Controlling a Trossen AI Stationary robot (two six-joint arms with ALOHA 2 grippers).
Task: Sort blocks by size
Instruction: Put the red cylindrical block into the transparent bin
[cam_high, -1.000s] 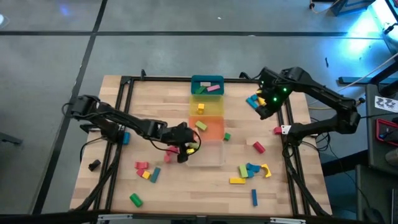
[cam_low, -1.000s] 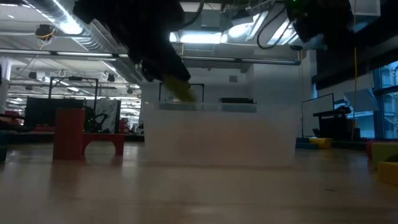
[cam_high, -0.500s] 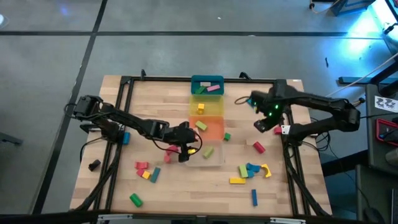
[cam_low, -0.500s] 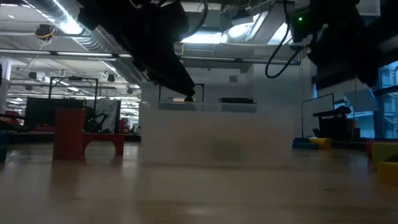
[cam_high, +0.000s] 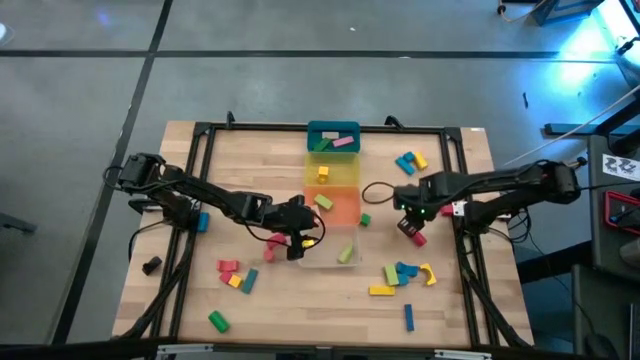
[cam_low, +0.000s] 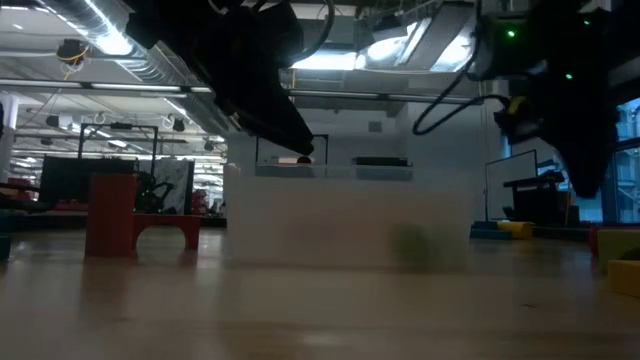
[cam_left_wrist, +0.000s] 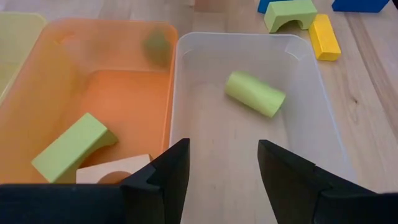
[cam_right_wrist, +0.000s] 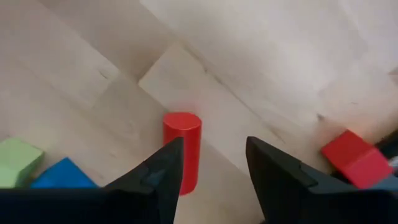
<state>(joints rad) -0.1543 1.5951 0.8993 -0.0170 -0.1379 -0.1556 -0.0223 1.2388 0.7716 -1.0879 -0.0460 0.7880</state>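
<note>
My left gripper (cam_high: 298, 240) is open and empty above the clear bin's (cam_high: 318, 262) left rim. A light green cylinder (cam_left_wrist: 255, 93) lies on its side on the bin's floor, also in the high view (cam_high: 346, 255). My right gripper (cam_high: 410, 226) is open, pointing down over a red cylinder (cam_right_wrist: 182, 150) that lies on its side on the table; the fingers stand on either side of its near end without touching it. Other blocks lie loose on the table.
Teal (cam_high: 333, 128), yellow (cam_high: 345, 176) and orange (cam_high: 346, 210) bins stand in a row behind the clear one. The orange bin holds a green arch (cam_left_wrist: 73, 148) and a tan block (cam_left_wrist: 115, 173). Blocks lie near right (cam_high: 400, 275), near left (cam_high: 235, 275) and far right (cam_high: 410, 160). A red block (cam_right_wrist: 351, 158) lies beside my right gripper.
My left gripper has let go of the light green cylinder, which has fallen into the clear bin and rolled toward its right side. My right gripper has swung from the far right toward the table's near side and left, and gone down over the red cylinder.
</note>
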